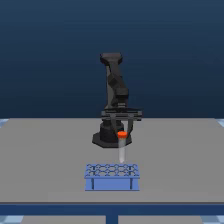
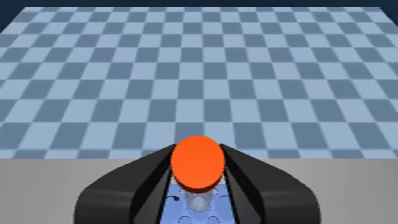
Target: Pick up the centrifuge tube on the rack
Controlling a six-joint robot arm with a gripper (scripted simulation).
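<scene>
Gripper (image 1: 122,131) clamped on the centrifuge tube (image 1: 121,148) just under its orange cap, tube upright, hanging right above the blue rack (image 1: 112,176).

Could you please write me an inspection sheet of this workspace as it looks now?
Surface: grey table, bare apart from the job's things and the arm's base.
Job's things: centrifuge tube upright with orange-red cap, its lower end at or just above the blue rack; whether it sits in a hole cannot be told.
Clutter: nothing seen.
Grippers: gripper at the tube's cap; in the wrist view dark fingers flank the cap on both sides, contact not certain.
Cables: nothing seen.
Surroundings: dark blue backdrop; checkered floor in the wrist view.
</scene>
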